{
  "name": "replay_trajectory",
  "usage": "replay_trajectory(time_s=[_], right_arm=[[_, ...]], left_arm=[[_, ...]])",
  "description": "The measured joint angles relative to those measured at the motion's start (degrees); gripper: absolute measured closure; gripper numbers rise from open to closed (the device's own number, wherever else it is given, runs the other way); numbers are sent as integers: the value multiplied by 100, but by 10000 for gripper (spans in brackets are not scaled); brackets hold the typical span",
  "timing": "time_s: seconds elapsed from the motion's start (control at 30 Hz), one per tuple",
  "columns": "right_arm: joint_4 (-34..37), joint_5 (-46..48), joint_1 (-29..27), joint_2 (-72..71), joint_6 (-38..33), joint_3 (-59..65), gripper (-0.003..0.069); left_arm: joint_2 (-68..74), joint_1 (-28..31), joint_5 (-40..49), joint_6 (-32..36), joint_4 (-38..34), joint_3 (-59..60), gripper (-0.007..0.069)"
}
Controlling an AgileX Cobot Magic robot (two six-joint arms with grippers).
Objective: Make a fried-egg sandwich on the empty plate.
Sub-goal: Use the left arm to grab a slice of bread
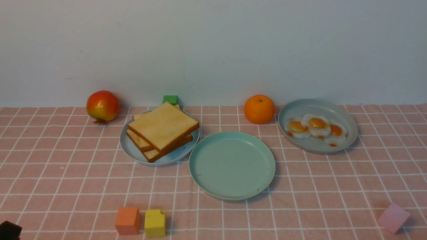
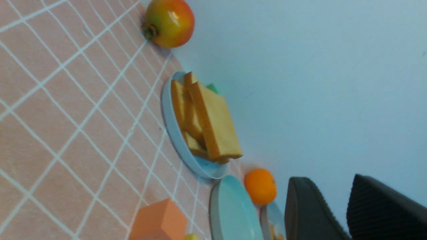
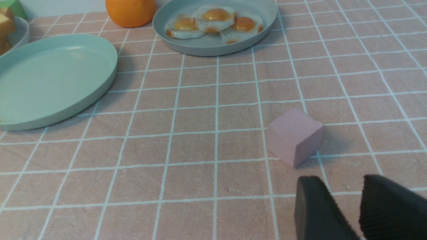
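Two stocks of ingredients flank the smooth, round, mint-green empty plate [image 1: 232,166], which sits bare on the pink checked surface [image 1: 300,200], likely so each arm can feed it. Square matte toast slices [image 1: 163,130] are stacked at left, glossy scalloped fried eggs [image 1: 315,126] at right. No sandwich exists yet; the left gripper [image 2: 328,186] and right gripper [image 3: 338,186] both stand parted, holding nothing.

Salmon-pink tablecloth [image 1: 66,173], ruled with a white square grid. Round mint-green plate [image 1: 232,166], plain apart from a few tiny dark specks. Square toast slices [image 1: 163,130], golden-tan faces and orange-brown crusts, on a round pale blue plate [image 1: 166,160]. Flat fried eggs [image 1: 315,126], white with orange-yellow yolks and reddish-brown edges, on a round grey-blue plate [image 1: 317,145]. Round pomegranate [image 1: 102,105], red blending into yellow. Round orange fruit [image 1: 259,109], evenly orange. Small green cube [image 1: 170,99], small orange cube [image 1: 127,220], small yellow cube [image 1: 155,222], small pale pink cube [image 1: 393,217]. Plain grey-white wall [image 1: 213,50].
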Motion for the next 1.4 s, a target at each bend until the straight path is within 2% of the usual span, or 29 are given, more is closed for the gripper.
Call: replay_trajectory(time_s=[0.1, 0.17, 0.2, 0.23, 0.27, 0.33, 0.43, 0.47, 0.53, 0.57, 0.63, 0.83, 1.0, 1.03, 1.07, 1.1, 1.13, 1.17, 1.23, 1.33, 1.4], right_arm=[[0, 0, 0, 0, 0, 0, 419], [0, 0, 0, 0, 0, 0, 419], [0, 0, 0, 0, 0, 0, 419], [0, 0, 0, 0, 0, 0, 419], [0, 0, 0, 0, 0, 0, 419], [0, 0, 0, 0, 0, 0, 419], [5, 0, 0, 0, 0, 0, 419], [5, 0, 0, 0, 0, 0, 419], [5, 0, 0, 0, 0, 0, 419], [5, 0, 0, 0, 0, 0, 419], [5, 0, 0, 0, 0, 0, 419], [5, 0, 0, 0, 0, 0, 419], [234, -123, 0, 0, 130, 20, 419], [281, -138, 0, 0, 192, 26, 419], [844, -407, 0, 0, 548, 50, 419], [916, -442, 0, 0, 650, 50, 419], [1504, -741, 0, 0, 1052, 58, 419], [1577, -778, 0, 0, 1101, 58, 419], [2457, -1268, 0, 0, 1610, 58, 419], [2971, -1647, 0, 0, 1779, 41, 419], [3116, -1153, 102, 11, 1611, -392, 421]], left_arm=[[41, 0, 595, 353, -80, -469, 457], [435, 0, 1271, 1141, -10, -1115, 541], [490, 0, 1328, 1219, -4, -1242, 548], [937, 0, 1678, 1760, 55, -1699, 596], [1420, -6, 2115, 2268, 97, -2075, 612], [1776, -42, 2317, 2638, 140, -2408, 612], [2469, -587, 2755, 3222, 482, -3156, 612], [2548, -675, 2807, 3233, 515, -3195, 612], [3189, -1233, 3240, 3170, 1060, -3769, 612], [3249, -1272, 3273, 3170, 1060, -3769, 612], [4154, -1697, 3629, 2910, 1587, -4332, 612], [5470, -2259, 4060, 2739, 1925, -4983, 612], [5991, -3140, 4236, 2526, 2402, -5036, 612], [6001, -3169, 4236, 2510, 2418, -5036, 612], [6061, -3359, 4221, 2311, 2517, -5036, 612], [6075, -3389, 4212, 2311, 2525, -5039, 612], [6133, -3451, 4193, 2196, 2540, -5046, 612], [6140, -3460, 4193, 2185, 2540, -5059, 612], [6318, -3482, 4188, 2139, 2701, -5165, 612], [6517, -3486, 4263, 2132, 2875, -5372, 612], [6796, -3486, 4417, 2116, 3025, -5781, 612]])
